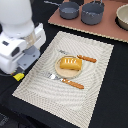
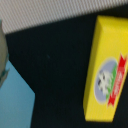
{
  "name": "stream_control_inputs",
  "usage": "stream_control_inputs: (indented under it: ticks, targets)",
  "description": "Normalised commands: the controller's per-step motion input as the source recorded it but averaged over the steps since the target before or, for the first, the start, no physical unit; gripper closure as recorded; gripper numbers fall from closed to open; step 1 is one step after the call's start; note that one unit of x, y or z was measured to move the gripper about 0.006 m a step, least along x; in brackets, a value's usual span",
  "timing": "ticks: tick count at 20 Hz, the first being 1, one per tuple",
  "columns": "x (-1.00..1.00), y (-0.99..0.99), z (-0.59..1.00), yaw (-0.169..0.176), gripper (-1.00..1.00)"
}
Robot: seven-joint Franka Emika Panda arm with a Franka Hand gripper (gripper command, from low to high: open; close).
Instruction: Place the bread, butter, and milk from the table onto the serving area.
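The bread (image 1: 70,63) lies on the round tan plate (image 1: 59,71) in the middle of the striped beige serving area (image 1: 95,87). The butter (image 2: 106,70), a flat yellow box with red and white marks, lies on the black table just off the mat's edge; only a yellow corner (image 1: 19,76) shows under the arm in the exterior view. The light-blue milk (image 2: 14,100) stands near the butter, apart from it, and is hidden by the arm in the exterior view. My gripper (image 1: 21,69) hangs above the butter and milk at the exterior view's left. Its fingers do not show clearly.
A pinkish-brown board (image 1: 107,27) at the back holds two grey pots (image 1: 69,10) (image 1: 92,13) and a bowl (image 1: 123,17). Orange-handled cutlery (image 1: 73,83) (image 1: 86,58) lies on either side of the plate. The white arm body (image 1: 17,35) fills the exterior view's left.
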Motion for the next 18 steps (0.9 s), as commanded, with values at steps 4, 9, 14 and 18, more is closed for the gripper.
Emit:
stream_control_inputs:
  ticks: [4,9,14,18]
  targets:
    - [-0.56,-0.23,-0.06,-0.105,-1.00]
    - [-0.23,-0.05,-0.23,-0.051,-1.00]
    - [-0.07,-0.01,-0.30,-0.029,-1.00]
    - [-0.06,0.00,-0.30,-0.017,-1.00]
